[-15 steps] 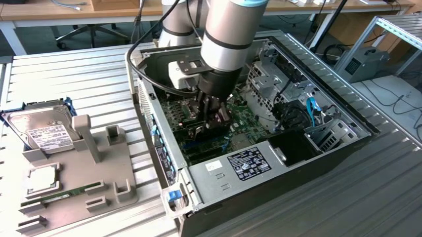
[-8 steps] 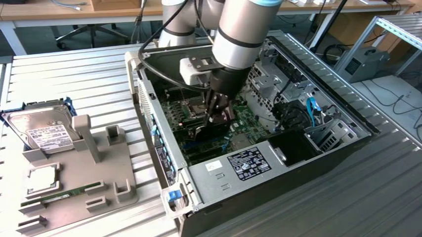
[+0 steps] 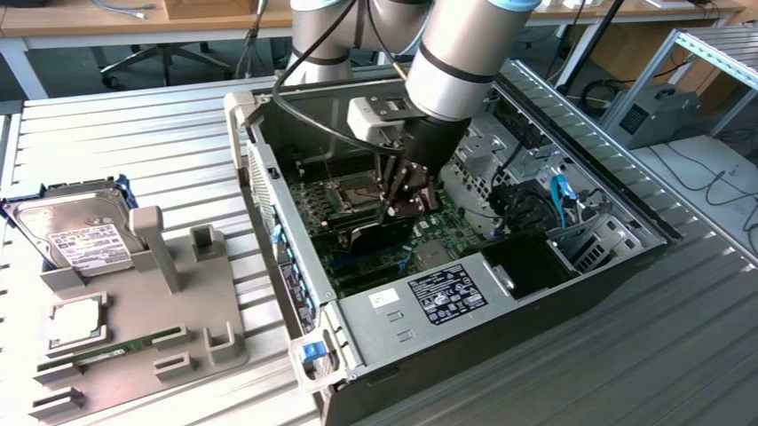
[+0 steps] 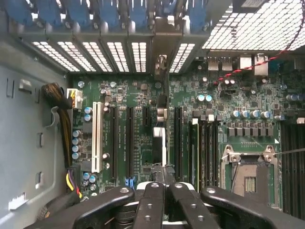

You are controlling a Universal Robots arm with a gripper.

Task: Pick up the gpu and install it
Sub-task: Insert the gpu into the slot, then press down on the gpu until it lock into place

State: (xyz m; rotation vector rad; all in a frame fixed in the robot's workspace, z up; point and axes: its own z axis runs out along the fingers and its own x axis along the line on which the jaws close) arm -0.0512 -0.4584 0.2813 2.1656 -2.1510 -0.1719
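Installation is judged to be the step in hand: the gpu (image 3: 376,236) is already off the table and is held down inside the computer case (image 3: 498,293), standing on edge over the motherboard (image 4: 119,100) on the case floor. The gripper (image 3: 403,202) is seen pinched on the card's upper edge, its fingers (image 4: 151,202) drawn together around the thin black board with no gap showing. In the wrist view the gpu (image 4: 159,143) is seen edge-on, running from the fingertips toward the vented rear wall of the case, between the long black expansion slots. Whether its contacts have entered a slot cannot be told. Seating is judged to call for the card's lower edge to be kept in line with its slot, for the bracket end to be met with its opening in the case's rear wall, and for a straight, even press toward the case floor. One gpu is counted, one gripper and one case. Outside the case, toward the exterior view's left, one grey fixture (image 3: 130,364) is counted, and on it one hard drive (image 3: 83,238) and one green memory stick (image 3: 119,348).
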